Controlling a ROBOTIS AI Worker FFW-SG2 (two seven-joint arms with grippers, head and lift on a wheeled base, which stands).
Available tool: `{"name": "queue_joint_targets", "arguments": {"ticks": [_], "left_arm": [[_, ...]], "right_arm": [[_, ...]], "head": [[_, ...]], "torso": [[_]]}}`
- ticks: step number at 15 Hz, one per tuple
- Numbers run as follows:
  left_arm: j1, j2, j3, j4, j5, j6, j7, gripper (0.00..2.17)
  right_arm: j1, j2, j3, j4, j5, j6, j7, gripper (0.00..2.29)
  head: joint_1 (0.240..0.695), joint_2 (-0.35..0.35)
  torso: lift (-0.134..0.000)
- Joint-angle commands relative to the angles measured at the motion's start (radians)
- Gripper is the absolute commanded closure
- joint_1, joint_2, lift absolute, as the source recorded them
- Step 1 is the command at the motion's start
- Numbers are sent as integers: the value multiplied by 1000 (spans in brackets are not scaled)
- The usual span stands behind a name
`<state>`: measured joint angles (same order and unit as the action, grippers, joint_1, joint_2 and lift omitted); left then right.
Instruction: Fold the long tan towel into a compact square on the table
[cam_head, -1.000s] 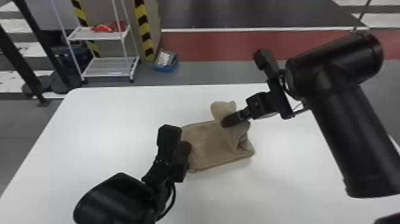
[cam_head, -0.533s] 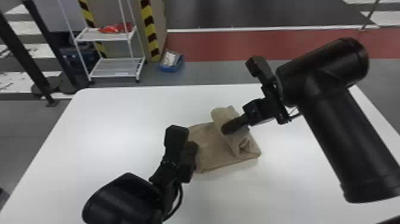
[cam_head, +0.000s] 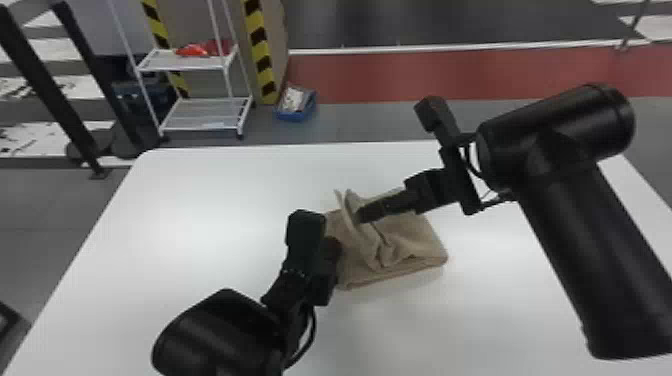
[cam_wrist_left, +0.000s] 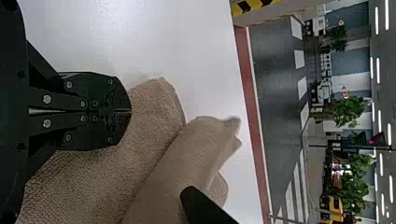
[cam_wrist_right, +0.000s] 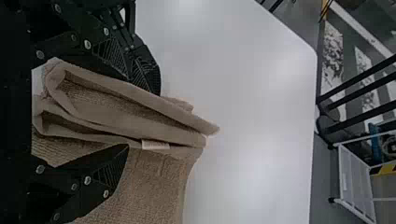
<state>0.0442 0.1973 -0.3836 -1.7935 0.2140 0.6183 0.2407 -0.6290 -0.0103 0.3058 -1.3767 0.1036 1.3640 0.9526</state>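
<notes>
The tan towel (cam_head: 415, 237) lies folded in layers on the white table, one flap raised near its middle. My left gripper (cam_head: 334, 245) is at the towel's left edge; in the left wrist view the left gripper (cam_wrist_left: 130, 111) has its fingertips together, over the terry cloth (cam_wrist_left: 156, 112). From the right, my right gripper (cam_head: 361, 216) reaches the raised flap. In the right wrist view the right gripper (cam_wrist_right: 144, 119) has its fingers spread, with the folded towel layers (cam_wrist_right: 116, 105) between them and a small white tag on the cloth.
The white table (cam_head: 200, 200) extends around the towel. Beyond its far edge stand a white wire shelf (cam_head: 205, 107) with red items and a blue bin (cam_head: 296, 104) on the floor.
The raised towel flap has moved left and folded over, with the right gripper shifting left along with it. The left gripper stays by the towel's left edge. The head view has shifted slightly.
</notes>
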Motion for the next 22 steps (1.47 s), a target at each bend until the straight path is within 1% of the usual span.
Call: {"name": "queue_joint_targets", "arguments": {"ticks": [1, 3, 5, 8, 9, 10, 11, 12, 13, 14, 16, 17, 18, 19, 20, 21, 22], "left_arm": [[-4, -1, -1, 11, -1, -5, -1, 2142], [-7, -1, -1, 11, -1, -5, -1, 2142], [-9, -1, -1, 11, -1, -5, 0, 2142], [-7, 1, -1, 3, -1, -5, 2, 2142], [-7, 4, -1, 3, -1, -5, 2, 2142], [-6, 4, -1, 2, -1, -5, 2, 2142], [-4, 7, 0, -4, -1, -2, 5, 2142], [-1, 8, 0, -7, -1, -5, 9, 2142], [3, 8, 2, -9, -1, -2, 11, 2142], [5, 10, 0, -10, -1, -2, 11, 2142], [9, 10, 0, -15, -1, 1, 12, 2142], [11, 10, 2, -21, -1, 1, 12, 2142], [13, 10, 3, -23, -1, 4, 12, 2142], [13, 10, 3, -23, -1, 10, 12, 2142], [13, 10, 3, -23, -1, 13, 12, 2142], [13, 10, 3, -23, -1, 16, 12, 2142], [11, 10, 2, -23, -2, 19, 12, 2142]], "right_arm": [[45, 0, -56, -35, -87, -110, 0, 110], [68, -5, -108, -61, -134, -113, 0, 110], [97, -13, -137, -116, -140, -88, 0, 110], [163, -57, -182, -213, -194, -67, 6, 113], [192, -77, -197, -243, -200, -67, 15, 289], [218, -105, -214, -268, -213, -67, 26, 741], [247, -123, -229, -295, -214, -61, 44, 1767], [279, -131, -249, -326, -214, -52, 60, 2132], [307, -142, -278, -346, -232, -48, 110, 2152], [325, -155, -287, -361, -237, -48, 126, 2213], [390, -181, -295, -400, -234, -82, 146, 2219], [450, -184, -295, -424, -206, -183, 147, 2219], [509, -184, -295, -447, -174, -309, 138, 2219], [569, -183, -294, -456, -133, -447, 120, 2219], [612, -183, -294, -458, -110, -561, 94, 2219], [647, -183, -298, -459, -88, -641, 63, 2219], [689, -183, -298, -466, -61, -720, 15, 2219]], "head": [[695, 109], [695, 119], [695, 120], [695, 107], [695, 101], [695, 95], [695, 87], [695, 68], [695, 60], [695, 54], [695, 42], [695, 30], [695, 25], [695, 20], [695, 16], [695, 12], [695, 8]], "torso": [[-125], [-125], [-125], [-125], [-125], [-125], [-125], [-125], [-125], [-125], [-125], [-125], [-125], [-125], [-125], [-125], [-125]]}}
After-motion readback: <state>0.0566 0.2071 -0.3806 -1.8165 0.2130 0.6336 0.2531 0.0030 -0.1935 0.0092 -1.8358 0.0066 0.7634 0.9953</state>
